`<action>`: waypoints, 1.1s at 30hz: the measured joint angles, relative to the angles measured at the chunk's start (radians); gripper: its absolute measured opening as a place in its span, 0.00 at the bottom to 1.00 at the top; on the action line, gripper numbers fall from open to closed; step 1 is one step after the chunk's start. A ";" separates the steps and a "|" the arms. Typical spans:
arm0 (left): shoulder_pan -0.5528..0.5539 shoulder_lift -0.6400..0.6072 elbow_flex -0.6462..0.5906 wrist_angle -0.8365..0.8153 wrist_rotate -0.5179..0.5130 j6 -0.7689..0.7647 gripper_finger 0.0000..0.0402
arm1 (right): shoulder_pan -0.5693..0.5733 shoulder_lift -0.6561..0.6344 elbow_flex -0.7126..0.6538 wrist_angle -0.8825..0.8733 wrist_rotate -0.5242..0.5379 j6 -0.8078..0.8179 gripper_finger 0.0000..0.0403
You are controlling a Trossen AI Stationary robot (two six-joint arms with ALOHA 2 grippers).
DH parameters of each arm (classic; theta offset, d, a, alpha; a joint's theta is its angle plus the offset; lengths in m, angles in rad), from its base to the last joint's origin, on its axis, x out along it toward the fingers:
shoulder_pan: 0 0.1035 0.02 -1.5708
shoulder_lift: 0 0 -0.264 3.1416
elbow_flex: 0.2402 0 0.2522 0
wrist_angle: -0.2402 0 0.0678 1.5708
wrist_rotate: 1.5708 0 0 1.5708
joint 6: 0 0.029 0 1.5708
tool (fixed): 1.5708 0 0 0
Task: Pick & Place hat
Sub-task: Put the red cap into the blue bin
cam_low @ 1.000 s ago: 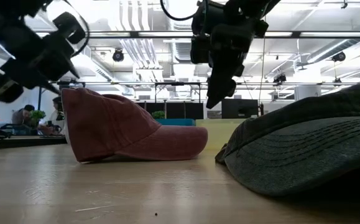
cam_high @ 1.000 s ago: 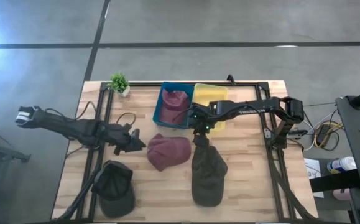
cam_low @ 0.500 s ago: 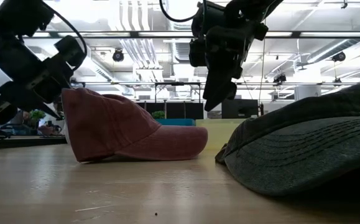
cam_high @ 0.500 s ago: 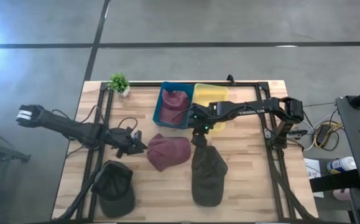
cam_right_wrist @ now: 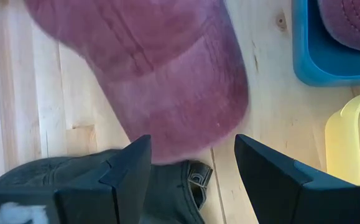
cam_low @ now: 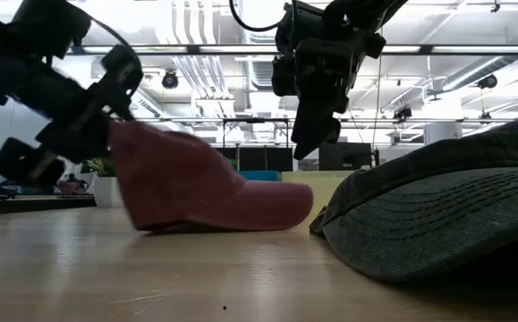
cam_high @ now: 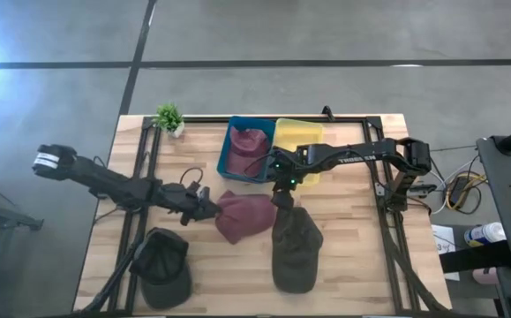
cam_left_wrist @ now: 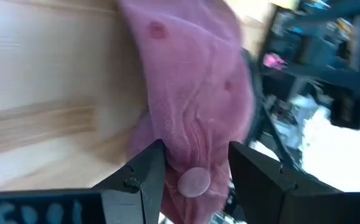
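High view: left gripper (cam_high: 209,209) fingers spread around maroon hat (cam_high: 248,215) crown edge, set to pinch; right gripper (cam_high: 283,196) fingers spread, hovering above bench (cam_high: 352,265).

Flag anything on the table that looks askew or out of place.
The maroon cap mid-table sits skewed and bunched, its back edge between the open fingers of the left gripper, which presses against it. The right gripper hangs open above the dark green cap. Nothing looks spilled or damaged.

Grey concrete floor (cam_high: 326,31); white ceiling ducts (cam_low: 187,22); distant desks (cam_low: 241,156).
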 joint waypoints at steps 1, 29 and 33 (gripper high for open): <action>0.000 0.013 0.002 0.037 -0.002 0.015 0.42 | 0.000 0.000 0.000 0.000 0.000 0.000 0.56; -0.002 0.362 0.060 0.494 -0.077 0.251 0.38 | 0.000 0.000 -0.004 -0.007 0.000 -0.018 0.56; -0.001 0.364 0.072 0.496 -0.155 0.314 0.30 | 0.000 0.000 -0.005 -0.007 0.000 -0.027 0.56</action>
